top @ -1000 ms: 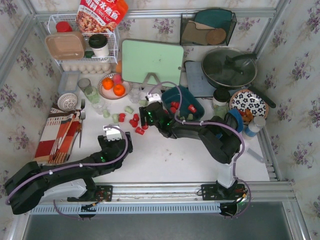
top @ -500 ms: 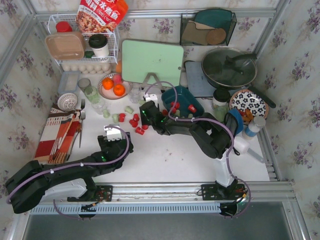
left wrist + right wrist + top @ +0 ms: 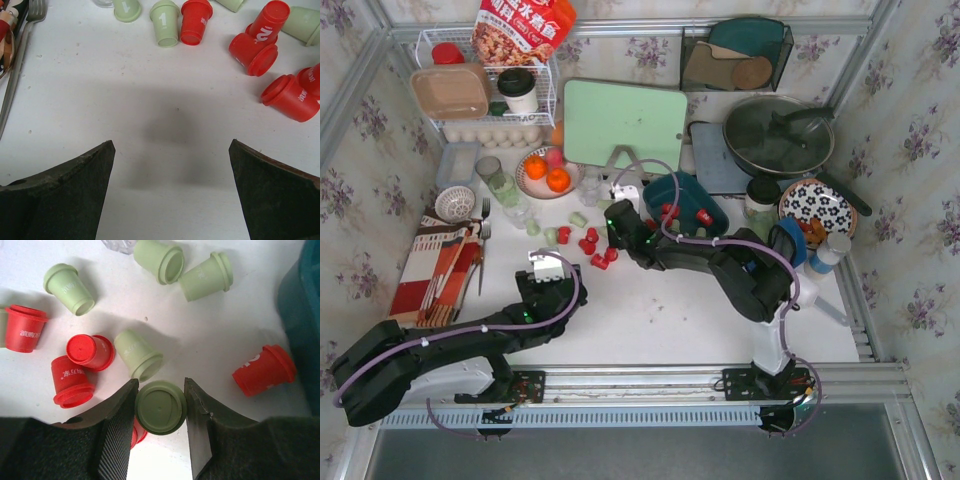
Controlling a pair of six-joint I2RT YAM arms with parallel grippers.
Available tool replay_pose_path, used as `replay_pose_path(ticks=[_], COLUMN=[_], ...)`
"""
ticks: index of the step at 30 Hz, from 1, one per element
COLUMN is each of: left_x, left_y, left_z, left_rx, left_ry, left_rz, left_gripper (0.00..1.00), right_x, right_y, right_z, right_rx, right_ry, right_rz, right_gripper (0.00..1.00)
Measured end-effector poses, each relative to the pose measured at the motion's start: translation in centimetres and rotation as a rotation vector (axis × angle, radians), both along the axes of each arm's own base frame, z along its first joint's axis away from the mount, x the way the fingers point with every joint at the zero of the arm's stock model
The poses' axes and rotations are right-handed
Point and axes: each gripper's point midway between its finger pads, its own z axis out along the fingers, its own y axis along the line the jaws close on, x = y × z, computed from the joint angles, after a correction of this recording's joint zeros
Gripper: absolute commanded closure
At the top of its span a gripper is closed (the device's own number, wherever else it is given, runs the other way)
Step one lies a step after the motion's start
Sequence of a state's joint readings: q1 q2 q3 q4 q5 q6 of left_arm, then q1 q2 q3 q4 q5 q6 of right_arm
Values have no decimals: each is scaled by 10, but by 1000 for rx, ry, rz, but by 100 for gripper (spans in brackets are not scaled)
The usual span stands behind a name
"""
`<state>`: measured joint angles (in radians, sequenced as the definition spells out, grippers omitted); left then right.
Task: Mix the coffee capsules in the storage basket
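R fingers (image 3: 612, 232) pinching one pale-green capsule (image 3: 161, 407) just left of storage basket (image 3: 665, 188); basket mid-surface, twd far edge. Other capsules (image 3: 588, 244), red + green, loose on surface (image 3: 650, 310) beside basket; some red ones inside. L fingers (image 3: 550, 265) spread wide above bare surface, nearer near edge.

"What sort of place is this?"

"A kitchen, though a staged one: a white table (image 3: 650, 320) boxed in by a metal frame (image 3: 620, 30) and flowered wallpaper (image 3: 920, 130)."

"What says kitchen?"

"A pale green cutting board (image 3: 625, 122) at twelve o'clock and a lidded pan (image 3: 778, 135) at one. At eleven there's a wire shelf (image 3: 545, 75) with a beige box (image 3: 450, 90) and an egg tray (image 3: 490, 132). Oranges (image 3: 558, 180) sit just inside that, forks (image 3: 483, 235) lie beside a striped cloth (image 3: 425, 265) at nine, and there's a patterned plate (image 3: 817, 205) at three."
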<state>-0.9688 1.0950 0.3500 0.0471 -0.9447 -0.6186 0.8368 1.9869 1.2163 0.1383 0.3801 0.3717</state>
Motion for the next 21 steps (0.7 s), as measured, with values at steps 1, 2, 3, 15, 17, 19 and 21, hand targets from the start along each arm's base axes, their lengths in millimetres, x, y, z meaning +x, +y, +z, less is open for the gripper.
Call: replay_pose_path(ticks=[1, 2, 3, 15, 17, 19, 21], left_x=[0, 0, 1, 1, 1, 1, 1], left_y=[0, -1, -1, 0, -1, -1, -1], left_z=[0, 1, 1, 1, 1, 1, 0], left_rx=[0, -1, -3, 2, 2, 3, 5], left_ry=[0, -1, -2, 1, 1, 2, 3], left_rz=[0, 0, 0, 1, 1, 1, 1], left_gripper=[1, 1, 1, 1, 1, 1, 1], right_x=[0, 0, 0, -12, -12, -10, -6], right_y=[-1, -1, -2, -69, -90, -111, -131], right_z=[4, 8, 11, 76, 87, 96, 100], right_rx=[4, 8, 12, -35, -63, -91, -111], right_ry=[-6, -12, -17, -231, -289, -338, -357], right_rz=[-2, -4, -4, -121, -174, -236, -298], right_gripper=[64, 64, 64, 65, 65, 64, 64])
